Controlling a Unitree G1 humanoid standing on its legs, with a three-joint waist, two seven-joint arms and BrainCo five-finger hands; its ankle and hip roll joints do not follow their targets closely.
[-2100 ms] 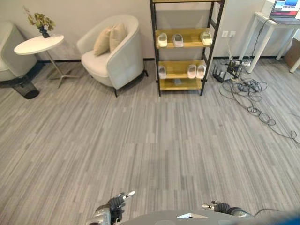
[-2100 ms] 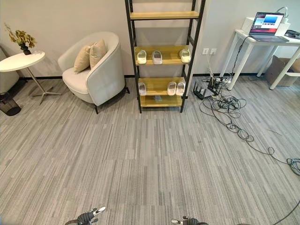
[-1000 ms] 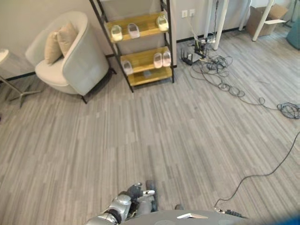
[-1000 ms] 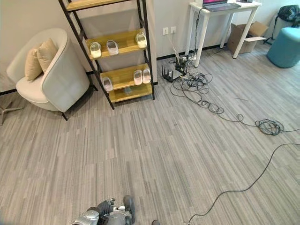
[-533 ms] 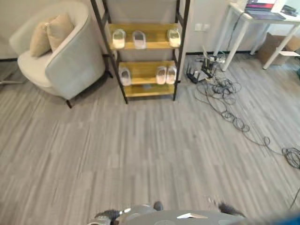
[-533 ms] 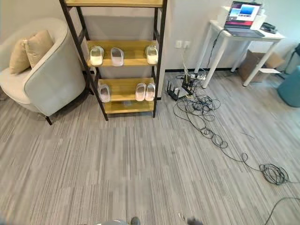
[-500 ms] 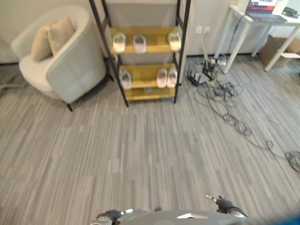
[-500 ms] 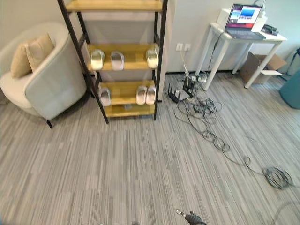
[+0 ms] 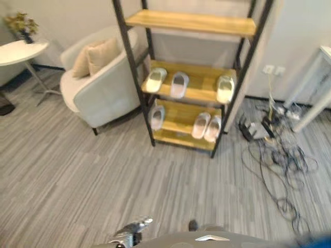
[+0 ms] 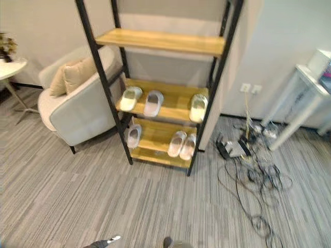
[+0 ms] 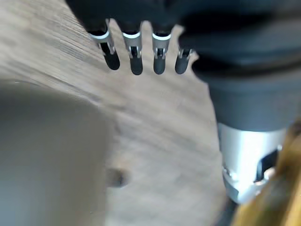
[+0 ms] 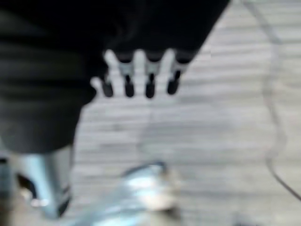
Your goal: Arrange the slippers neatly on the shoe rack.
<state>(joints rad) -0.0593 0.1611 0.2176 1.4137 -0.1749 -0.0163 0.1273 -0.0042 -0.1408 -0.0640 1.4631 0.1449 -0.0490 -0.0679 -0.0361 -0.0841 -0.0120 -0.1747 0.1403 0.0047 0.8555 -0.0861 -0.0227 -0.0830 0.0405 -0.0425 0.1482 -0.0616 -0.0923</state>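
Note:
The shoe rack (image 9: 240, 72) has a black frame and wooden shelves and stands against the wall ahead. Its top shelf (image 9: 191, 21) is bare. On the middle shelf lie three pale slippers (image 9: 179, 84), two at the left and one (image 9: 225, 89) at the right. On the lower shelf a single slipper (image 9: 157, 117) lies at the left and a pair (image 9: 206, 126) at the right. My left hand (image 9: 132, 232) hangs low at the view's bottom edge, far from the rack; its fingers (image 11: 136, 59) are straight and hold nothing. My right hand's fingers (image 12: 149, 77) are straight above the floor, holding nothing.
A pale armchair (image 9: 101, 95) with two cushions stands left of the rack, a small gap from its frame. A round white side table (image 9: 20, 51) is further left. Tangled cables and a power strip (image 9: 274, 150) lie on the floor right of the rack, by a white table leg (image 9: 310, 103).
The whole picture has shifted: the camera has moved closer to the rack, which now looks larger. The slippers lie as before. Both hands stay low.

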